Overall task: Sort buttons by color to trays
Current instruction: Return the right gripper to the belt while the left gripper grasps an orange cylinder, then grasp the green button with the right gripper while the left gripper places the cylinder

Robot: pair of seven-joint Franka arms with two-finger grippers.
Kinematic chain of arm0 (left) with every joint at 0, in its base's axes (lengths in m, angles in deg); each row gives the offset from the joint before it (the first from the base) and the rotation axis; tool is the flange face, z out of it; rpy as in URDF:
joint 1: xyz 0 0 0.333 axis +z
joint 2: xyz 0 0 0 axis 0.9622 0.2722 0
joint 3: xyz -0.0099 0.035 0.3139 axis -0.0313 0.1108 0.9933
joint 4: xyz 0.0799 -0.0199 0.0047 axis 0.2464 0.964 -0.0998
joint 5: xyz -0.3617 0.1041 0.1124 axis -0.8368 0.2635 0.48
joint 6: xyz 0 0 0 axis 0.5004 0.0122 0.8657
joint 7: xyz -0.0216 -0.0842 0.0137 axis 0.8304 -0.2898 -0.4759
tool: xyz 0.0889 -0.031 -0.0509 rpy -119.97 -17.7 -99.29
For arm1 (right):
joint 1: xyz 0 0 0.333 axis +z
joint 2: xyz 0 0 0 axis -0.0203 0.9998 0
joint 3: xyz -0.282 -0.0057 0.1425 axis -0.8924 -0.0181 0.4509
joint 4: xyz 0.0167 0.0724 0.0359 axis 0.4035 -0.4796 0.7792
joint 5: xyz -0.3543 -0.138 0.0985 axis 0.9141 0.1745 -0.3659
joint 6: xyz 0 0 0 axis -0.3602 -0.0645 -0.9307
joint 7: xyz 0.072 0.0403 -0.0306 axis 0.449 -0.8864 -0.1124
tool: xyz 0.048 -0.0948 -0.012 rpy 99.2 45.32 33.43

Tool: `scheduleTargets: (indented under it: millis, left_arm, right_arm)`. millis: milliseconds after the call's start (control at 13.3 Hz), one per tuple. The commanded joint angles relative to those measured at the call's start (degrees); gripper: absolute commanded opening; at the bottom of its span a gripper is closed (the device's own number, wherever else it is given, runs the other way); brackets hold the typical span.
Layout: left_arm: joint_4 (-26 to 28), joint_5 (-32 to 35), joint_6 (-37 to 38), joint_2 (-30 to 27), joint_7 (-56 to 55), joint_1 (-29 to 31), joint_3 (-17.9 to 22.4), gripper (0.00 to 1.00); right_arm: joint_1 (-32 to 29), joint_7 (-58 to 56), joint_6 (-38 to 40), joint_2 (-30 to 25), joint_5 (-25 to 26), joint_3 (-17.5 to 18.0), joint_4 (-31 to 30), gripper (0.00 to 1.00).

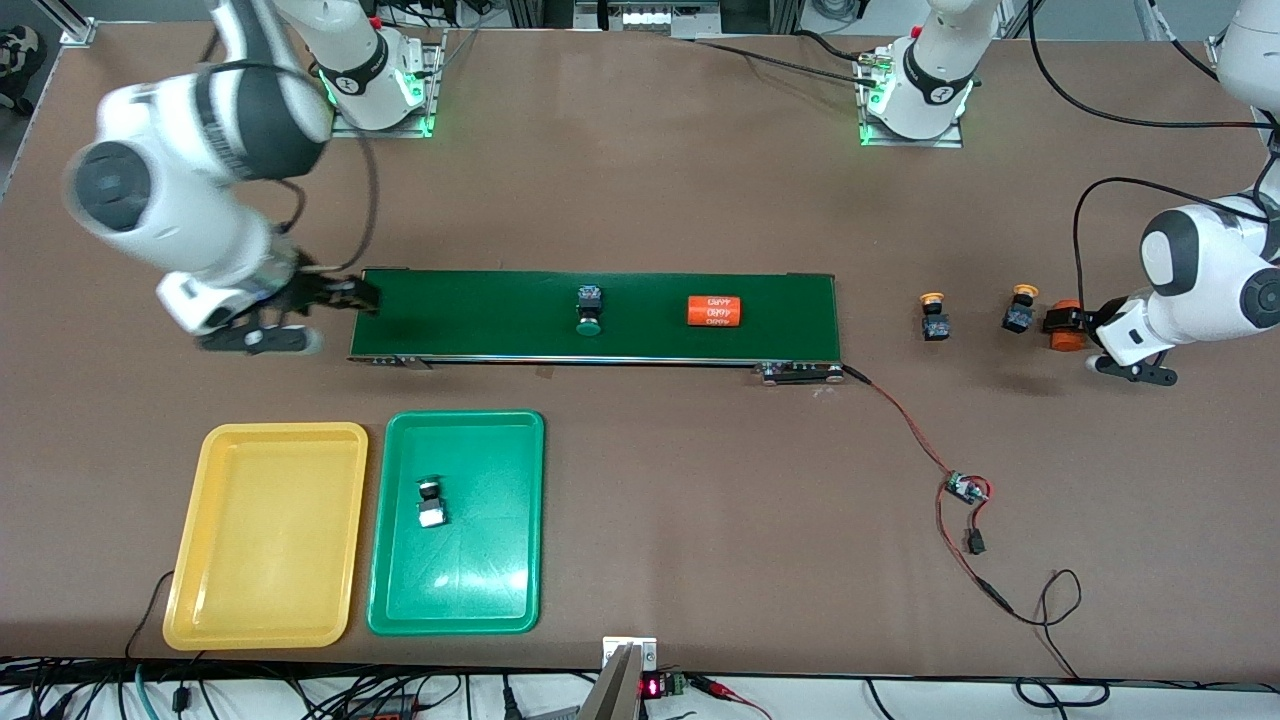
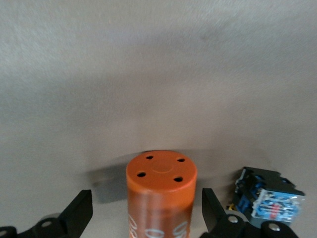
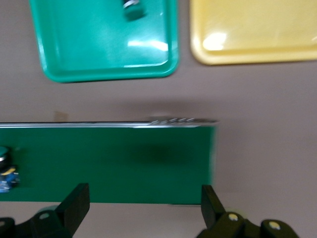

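A green button [image 1: 590,310] lies on the dark-green belt [image 1: 480,315]. Another button [image 1: 432,503] rests in the green tray [image 1: 505,440]. The yellow tray [image 1: 265,535] beside it holds nothing. Two yellow-orange buttons [image 1: 934,315] [image 1: 1020,308] stand on the table off the belt's end toward the left arm. My left gripper [image 1: 1060,322] [image 2: 146,203] is open and straddles an orange cylinder [image 1: 1068,341] [image 2: 161,186], with gaps on both sides. One button's blue-black body [image 2: 270,198] lies just outside one finger. My right gripper [image 1: 360,296] [image 3: 143,203] hangs open with nothing between its fingers, over the belt's end [image 3: 148,163].
A second orange cylinder [image 1: 715,311] with white print lies on the belt. A red-black cable with a small circuit board [image 1: 965,489] runs from the belt's end toward the front camera. In the right wrist view the green tray [image 3: 104,44] and yellow tray [image 3: 252,29] show.
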State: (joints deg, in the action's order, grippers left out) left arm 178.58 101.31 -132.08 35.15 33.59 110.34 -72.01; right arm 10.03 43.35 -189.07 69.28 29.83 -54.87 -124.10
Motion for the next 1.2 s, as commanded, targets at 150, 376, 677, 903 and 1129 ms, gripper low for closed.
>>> scheduleTargets:
  millis: [150,376,677,903,1129]
  left_arm:
    - [0.5,-0.8,3.6,-2.8,2.5,-0.4,0.6,0.04]
    - [-3.3,-0.7,11.9,-7.8,4.2,-6.1,-0.2,0.00]
    - [-5.1,-0.7,14.3,-13.4,8.4,-17.5,-3.6,0.00]
    - [-5.1,-0.9,19.7,-15.2,11.5,-24.1,-14.1,0.00]
    - [-5.2,-0.2,18.7,-15.3,13.7,-28.5,-19.7,0.00]
  right_arm:
    - [0.1,9.9,-12.1,-2.4,-0.2,9.0,-10.8,1.00]
    - [2.1,15.2,-14.2,-0.2,-0.2,10.4,-10.9,1.00]
    - [4.9,18.3,-19.4,4.0,0.1,10.4,-10.7,1.00]
    - [5.5,19.4,-22.3,5.9,0.9,10.4,-10.7,1.00]
    - [5.6,15.7,-22.3,6.3,3.2,10.4,-10.7,1.00]
